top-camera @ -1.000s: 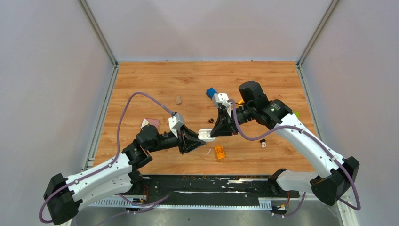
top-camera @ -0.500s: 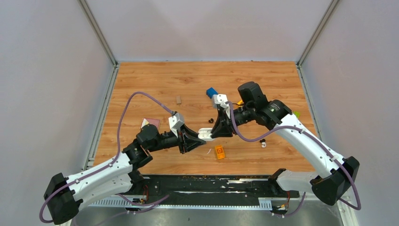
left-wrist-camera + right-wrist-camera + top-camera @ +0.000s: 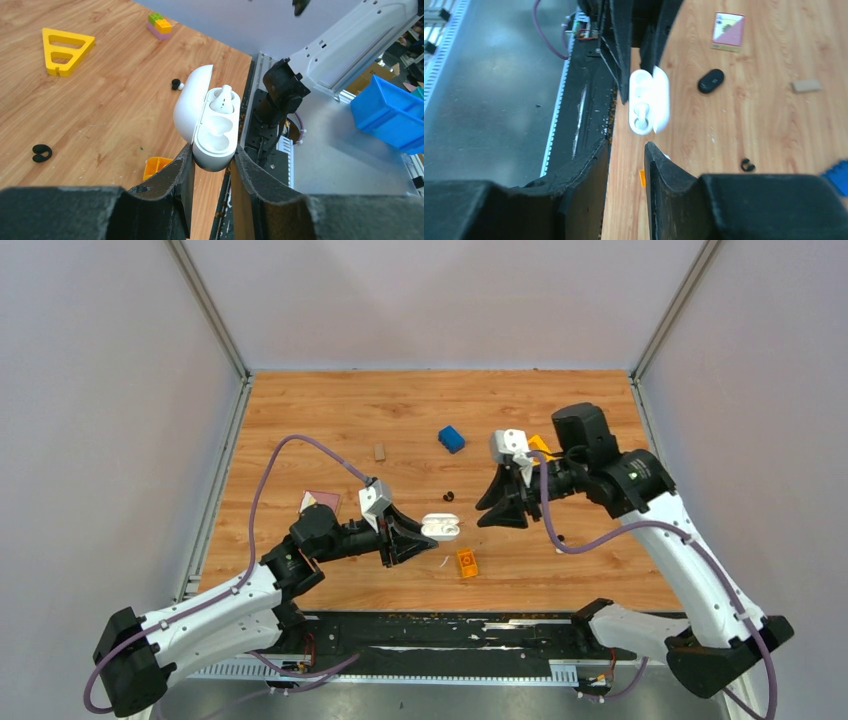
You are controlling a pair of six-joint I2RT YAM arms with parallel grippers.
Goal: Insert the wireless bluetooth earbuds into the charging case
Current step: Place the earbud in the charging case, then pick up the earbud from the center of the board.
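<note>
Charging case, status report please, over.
Left end effector shut on charging case, lid open. Right end effector open, empty. First earbud seated, second earbud loose on table. Nothing blocking the free socket.

- charging case [image 3: 440,527] held between the left end effector [image 3: 213,152] fingers
- one earbud [image 3: 221,98] in the case, the other earbud [image 3: 175,84] on the table [image 3: 330,420] beyond
- right end effector [image 3: 497,510] right of the case, apart
</note>
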